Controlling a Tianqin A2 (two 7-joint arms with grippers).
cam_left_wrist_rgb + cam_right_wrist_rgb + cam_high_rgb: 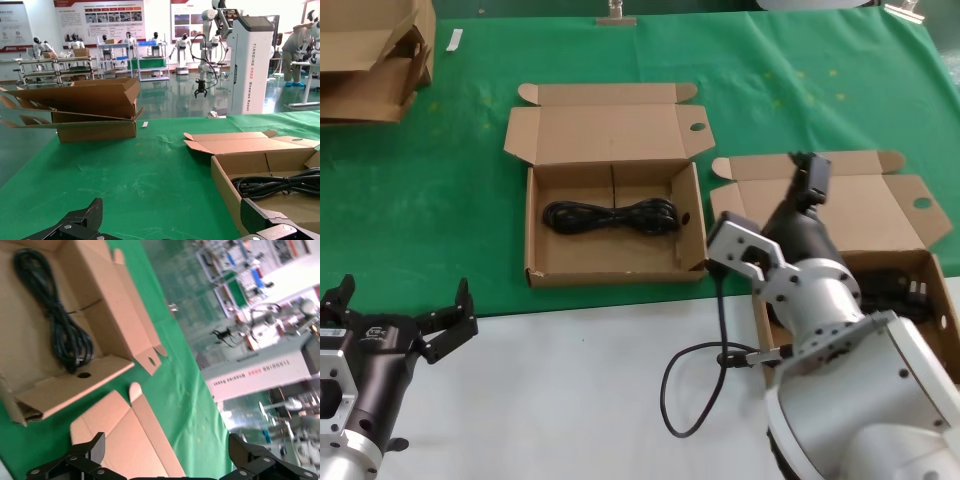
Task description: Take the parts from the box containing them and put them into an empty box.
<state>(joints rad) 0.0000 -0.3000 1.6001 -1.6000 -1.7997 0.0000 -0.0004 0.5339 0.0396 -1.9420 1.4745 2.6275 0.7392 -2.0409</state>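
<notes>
Beyond the left tool point(170, 225), fingers spread, a white cabinet point(248, 60) reads "TIANQING"; right tool point(165, 460) spread above a box lid point(130, 440).

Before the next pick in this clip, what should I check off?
1. Right gripper open and empty: ok.
2. Right gripper over the parts: not ok; it hovers above the lid of the right-hand box, not over its cavity.
3. Parts left to take: ok; dark parts show in that box, mostly hidden by the arm.
4. Centre box open with room: ok; one coiled black cable lies in it.
5. Left gripper out of the way: ok; open, parked at the near edge.
</notes>
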